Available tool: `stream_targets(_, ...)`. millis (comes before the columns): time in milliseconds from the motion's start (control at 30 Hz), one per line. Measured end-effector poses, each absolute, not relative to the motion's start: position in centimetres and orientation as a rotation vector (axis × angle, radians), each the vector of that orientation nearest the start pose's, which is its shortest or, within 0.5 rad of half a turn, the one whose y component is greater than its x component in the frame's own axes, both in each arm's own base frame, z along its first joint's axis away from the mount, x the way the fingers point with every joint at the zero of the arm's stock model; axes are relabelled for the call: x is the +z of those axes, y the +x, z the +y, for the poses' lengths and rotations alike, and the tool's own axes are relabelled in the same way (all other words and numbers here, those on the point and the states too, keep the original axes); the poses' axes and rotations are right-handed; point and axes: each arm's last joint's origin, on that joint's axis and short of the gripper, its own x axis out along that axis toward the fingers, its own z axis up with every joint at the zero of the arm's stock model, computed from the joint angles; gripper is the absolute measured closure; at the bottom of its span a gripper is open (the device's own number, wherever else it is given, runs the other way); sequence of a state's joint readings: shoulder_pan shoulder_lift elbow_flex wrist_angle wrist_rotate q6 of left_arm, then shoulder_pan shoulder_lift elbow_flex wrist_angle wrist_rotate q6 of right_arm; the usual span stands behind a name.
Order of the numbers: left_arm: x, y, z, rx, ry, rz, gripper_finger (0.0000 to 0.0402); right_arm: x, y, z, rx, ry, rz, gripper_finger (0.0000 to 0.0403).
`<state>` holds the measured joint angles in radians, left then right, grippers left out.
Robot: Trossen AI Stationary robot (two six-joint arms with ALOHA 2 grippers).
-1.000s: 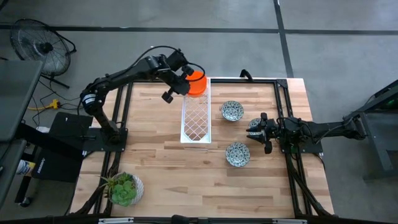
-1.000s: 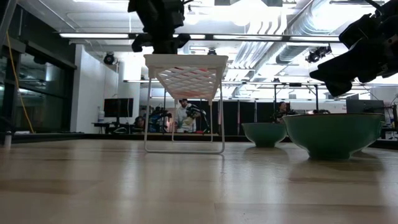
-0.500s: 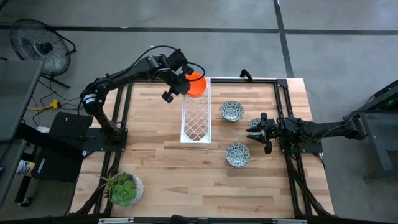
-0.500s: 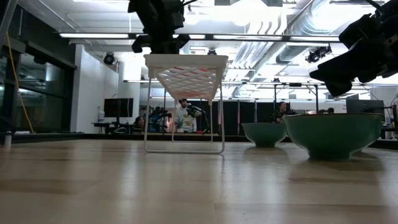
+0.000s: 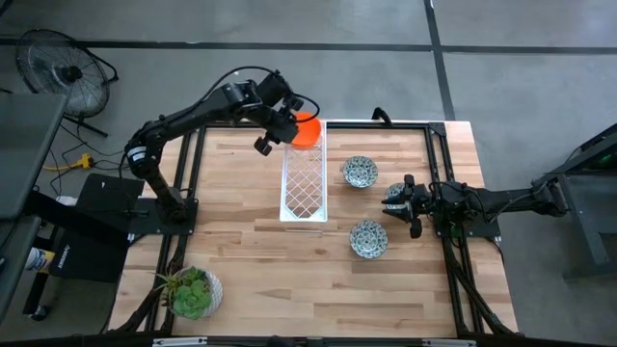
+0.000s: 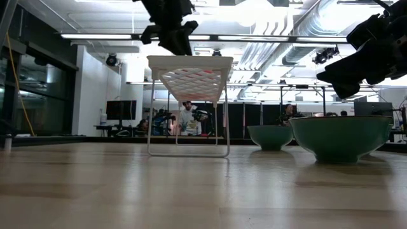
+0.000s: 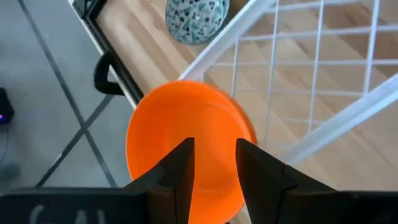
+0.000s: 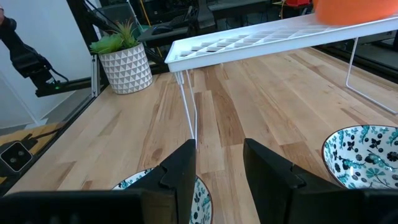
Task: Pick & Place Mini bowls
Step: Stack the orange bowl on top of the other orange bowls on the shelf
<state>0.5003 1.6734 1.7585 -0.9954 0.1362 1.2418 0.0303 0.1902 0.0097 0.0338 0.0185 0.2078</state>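
Wood table (image 5: 251, 241) on grey concrete floor; upper centre, left gripper (image 5: 285, 125) spread above orange bowl (image 5: 307, 129) on white rack (image 5: 305, 183), holding nothing.

I work in a robotics lab set inside an open, industrial office hall. My pale butcher-block wooden table (image 5: 251, 251) sits in a black metal frame (image 5: 439, 145) on a grey polished concrete floor (image 5: 521, 77), with a black round floor fan (image 5: 60, 69) off one corner. Across the tabletop I see exposed silver ceiling ducts (image 6: 331, 25), long strip lights (image 6: 102, 36), dark monitors (image 6: 121, 109) and people seated at far workstations (image 6: 186, 117).
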Motion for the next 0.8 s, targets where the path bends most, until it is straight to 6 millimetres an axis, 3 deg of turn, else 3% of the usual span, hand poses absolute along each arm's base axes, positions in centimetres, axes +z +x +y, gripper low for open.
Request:
stream_targets(200, 37.1, 30.7, 16.1, -0.163, 0.808, 0.946, 0.0299, 15.4, 10.8, 0.3, -0.003, 0.204, 0.147, 0.0281)
stream_targets(433, 35.9, 31.8, 16.1, -0.082, 0.813, 0.915, 0.0393, 15.4, 10.8, 0.3, -0.003, 0.204, 0.147, 0.0281)
stream_targets(600, 35.0, 31.9, 15.8, 0.004, 0.823, 0.942, 0.0399, 15.4, 10.8, 0.3, -0.003, 0.204, 0.147, 0.0281)
stream_targets(800, 34.4, 31.3, 14.8, 0.184, 0.856, 0.786, 0.0401, 15.4, 10.8, 0.3, -0.003, 0.204, 0.147, 0.0281)
